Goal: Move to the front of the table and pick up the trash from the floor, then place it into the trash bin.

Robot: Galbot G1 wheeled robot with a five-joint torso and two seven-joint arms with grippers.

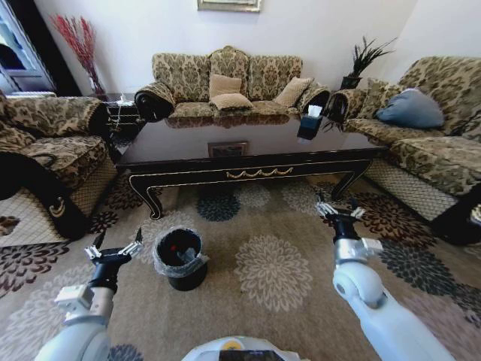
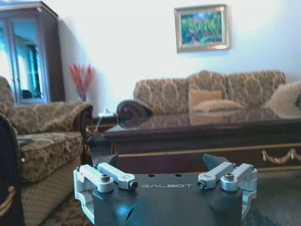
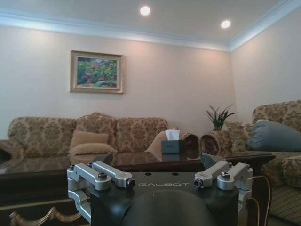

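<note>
Head view: the coffee table (image 1: 248, 154) was seen across the upper middle of the frame, and the trash bin (image 1: 180, 258) stood on the patterned carpet (image 1: 274, 271) at lower left of centre, well in front of the table's left carved leg. Both arms were held low and forward. The left gripper (image 1: 114, 249) hung at lower left, just beside the bin, with its fingers spread and nothing between them. The right gripper (image 1: 336, 210) was held at right of centre over bare carpet, likewise spread and empty. This symmetrical, raised posture is judged to be a carrying or ready pose that kept the floor ahead unobstructed.

Inside the bin a small red item and a pale, clear shape could be made out against the bag liner; these may be the bottle cap and bottle, but this could not be confirmed. No loose tissue or scrap could be picked out on the carpet, whose busy floral pattern would readily mask small pieces. A tissue box (image 1: 310, 120) stood on the table's far right end and was no part of the litter.

In both wrist views the floor and bin were cut off by the gripper bodies, and the fingertips showed spread apart above them; only table edge, sofas and wall were presented.
</note>
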